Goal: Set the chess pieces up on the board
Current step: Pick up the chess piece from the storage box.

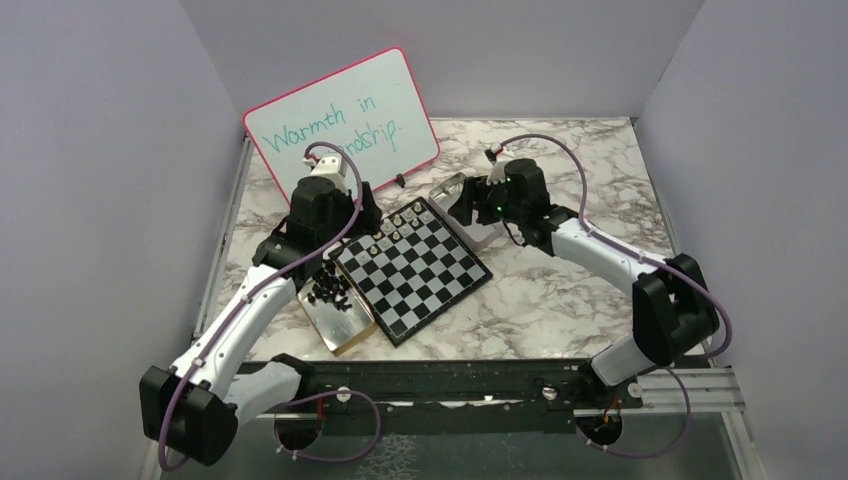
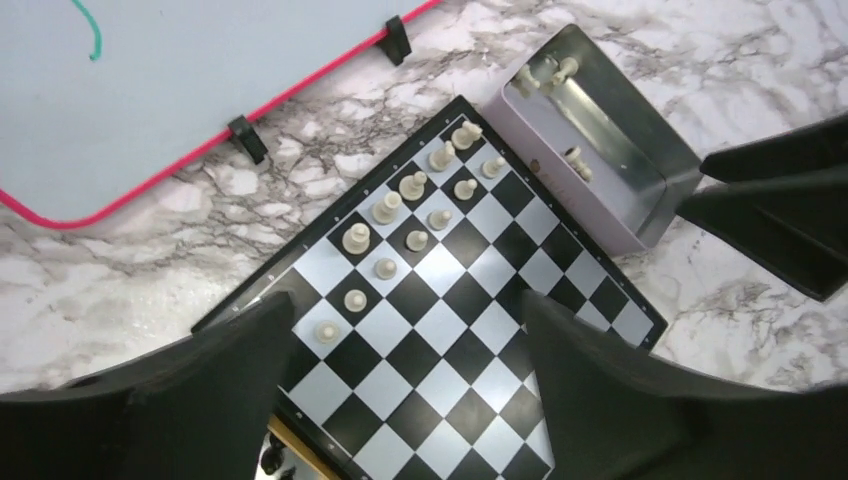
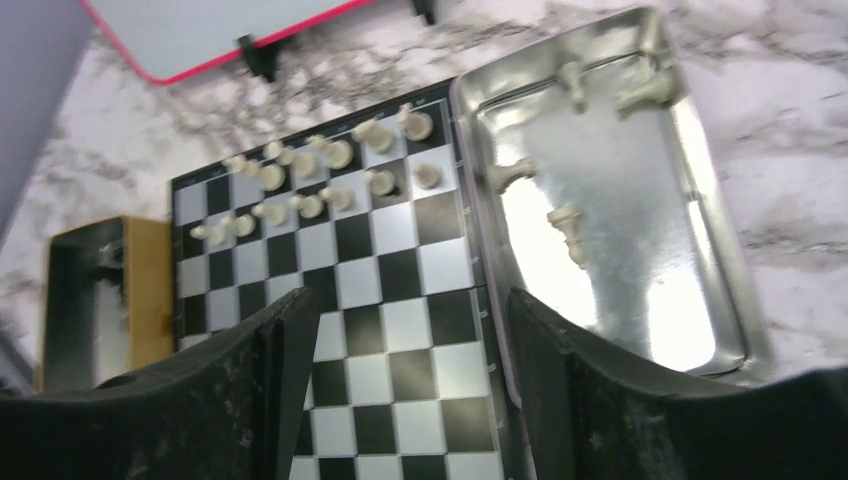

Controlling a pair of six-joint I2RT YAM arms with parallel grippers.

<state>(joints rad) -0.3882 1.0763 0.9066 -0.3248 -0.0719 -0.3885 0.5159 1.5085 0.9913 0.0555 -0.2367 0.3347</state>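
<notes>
The chessboard (image 1: 420, 270) lies tilted at the table's middle; it also shows in the left wrist view (image 2: 450, 330) and the right wrist view (image 3: 380, 300). Several cream-white pieces (image 2: 400, 210) stand in two rows along its far-left edge. A few white pieces (image 3: 565, 220) lie in a shiny metal tin (image 3: 700, 250) beside the board's far-right edge. Black pieces (image 1: 330, 290) are heaped in a second tin (image 1: 345, 325) left of the board. My left gripper (image 2: 405, 370) is open and empty above the board. My right gripper (image 3: 410, 360) is open and empty over the board's edge by the tin.
A pink-rimmed whiteboard (image 1: 345, 125) with green writing leans at the back left. Grey walls close in both sides. The marble tabletop (image 1: 560, 290) extends to the right of the board. A black rail (image 1: 450, 385) runs along the near edge.
</notes>
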